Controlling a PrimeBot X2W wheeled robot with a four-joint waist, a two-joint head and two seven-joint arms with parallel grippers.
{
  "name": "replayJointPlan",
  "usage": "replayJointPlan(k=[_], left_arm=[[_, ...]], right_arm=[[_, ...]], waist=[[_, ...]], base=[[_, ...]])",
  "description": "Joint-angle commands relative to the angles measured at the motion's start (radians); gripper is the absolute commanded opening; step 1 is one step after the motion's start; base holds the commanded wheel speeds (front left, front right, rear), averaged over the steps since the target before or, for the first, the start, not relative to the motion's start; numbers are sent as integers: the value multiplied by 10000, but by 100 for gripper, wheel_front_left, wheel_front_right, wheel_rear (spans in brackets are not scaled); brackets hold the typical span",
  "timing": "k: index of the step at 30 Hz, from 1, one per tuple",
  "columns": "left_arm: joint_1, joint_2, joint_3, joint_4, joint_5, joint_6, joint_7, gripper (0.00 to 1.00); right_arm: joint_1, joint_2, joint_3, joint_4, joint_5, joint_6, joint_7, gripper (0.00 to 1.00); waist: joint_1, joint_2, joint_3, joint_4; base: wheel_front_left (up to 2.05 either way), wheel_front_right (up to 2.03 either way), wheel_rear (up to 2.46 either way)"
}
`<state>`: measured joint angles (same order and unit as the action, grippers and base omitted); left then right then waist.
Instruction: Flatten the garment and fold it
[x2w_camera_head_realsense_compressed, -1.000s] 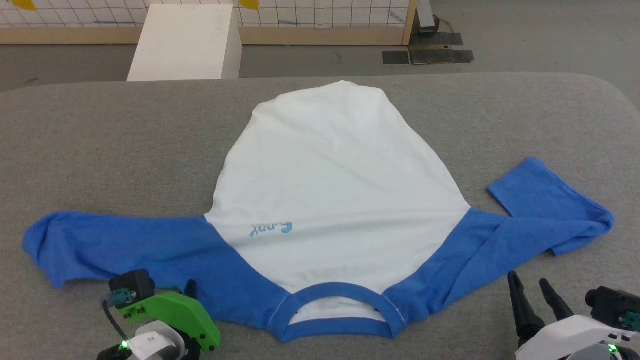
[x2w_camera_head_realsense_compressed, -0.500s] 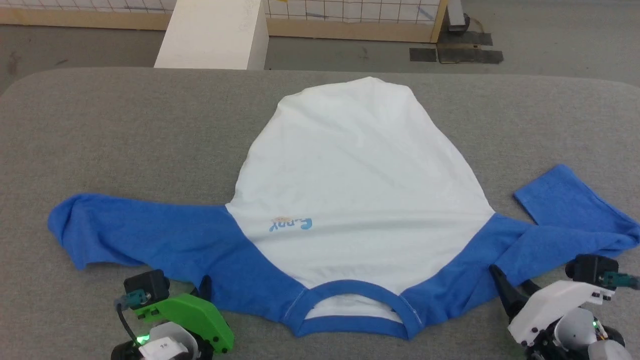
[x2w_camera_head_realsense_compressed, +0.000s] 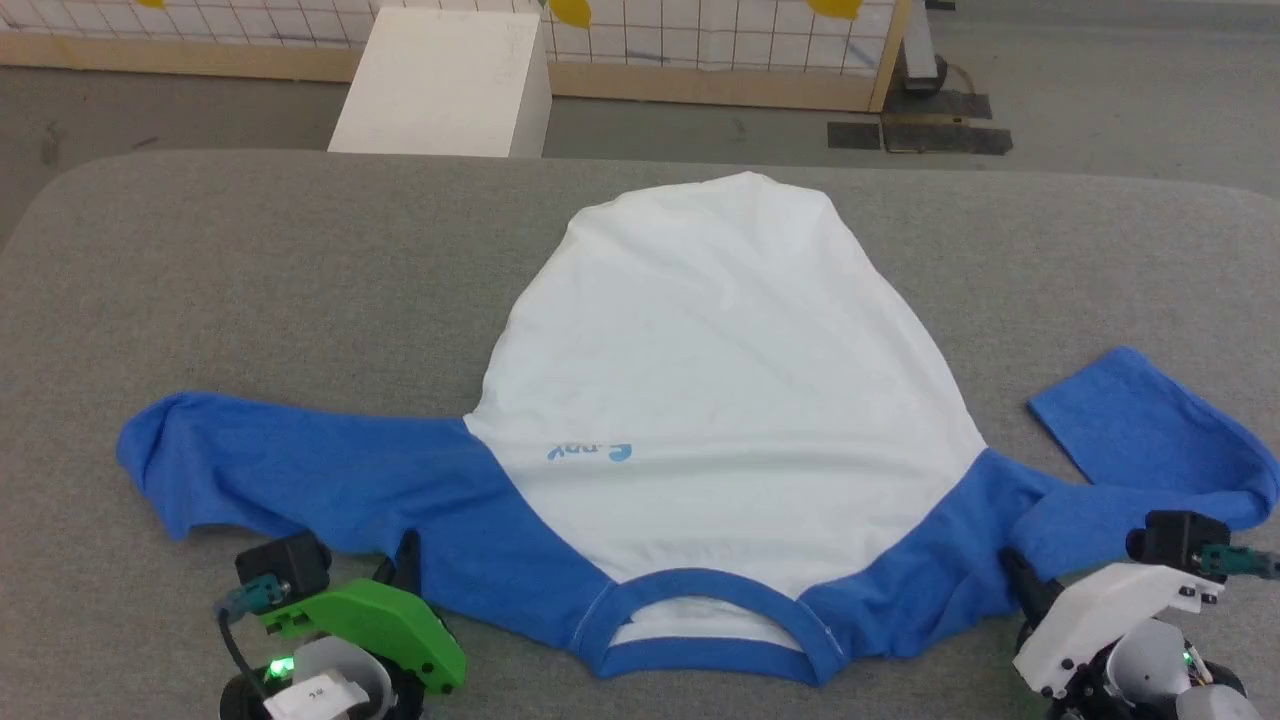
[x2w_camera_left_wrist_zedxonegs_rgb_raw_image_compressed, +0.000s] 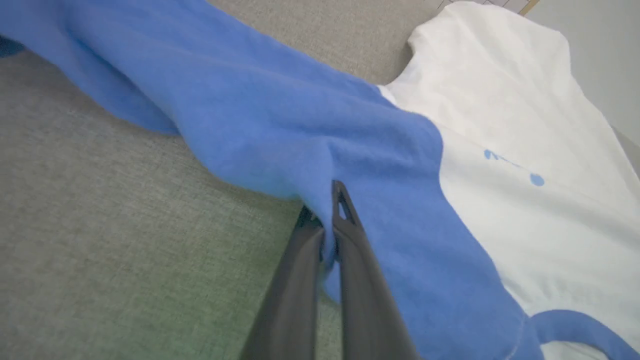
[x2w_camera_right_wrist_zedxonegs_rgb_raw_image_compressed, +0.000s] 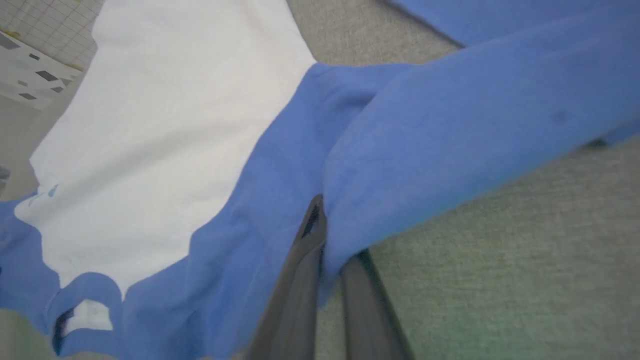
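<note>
Grey table (x2w_camera_head_realsense_compressed: 250, 280) — white box (x2w_camera_head_realsense_compressed: 445, 85) behind | left end effector (x2w_camera_left_wrist_zedxonegs_rgb_raw_image_compressed: 326, 207), right end effector (x2w_camera_right_wrist_zedxonegs_rgb_raw_image_compressed: 327, 230) grasping garment (x2w_camera_head_realsense_compressed: 720, 350)

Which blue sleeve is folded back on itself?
The right sleeve: its cuff end bends sharply back toward the shirt's body. The left sleeve lies stretched out straight.

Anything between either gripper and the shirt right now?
Nothing visible. The left gripper and right gripper are each shut on a blue sleeve edge of the shirt, which lies on the table.
</note>
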<state>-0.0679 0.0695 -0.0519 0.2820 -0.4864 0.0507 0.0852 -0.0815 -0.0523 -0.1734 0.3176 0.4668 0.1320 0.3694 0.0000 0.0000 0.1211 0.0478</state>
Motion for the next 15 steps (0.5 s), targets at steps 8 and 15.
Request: replayJointPlan(k=[8, 15], left_arm=[[-290, 205, 412, -2608, -1408, -860, 467, 0], [-1888, 866, 659, -4818, -2463, -916, 2232, 0]], right_arm=[[938, 20, -197, -3344, 176, -13, 576, 0], [-267, 20, -247, -6712, -777, -13, 2697, 0]], waist=[[0, 0, -614, -190], [0, 0, -548, -269]], base=[[0, 0, 0], [0, 0, 0]])
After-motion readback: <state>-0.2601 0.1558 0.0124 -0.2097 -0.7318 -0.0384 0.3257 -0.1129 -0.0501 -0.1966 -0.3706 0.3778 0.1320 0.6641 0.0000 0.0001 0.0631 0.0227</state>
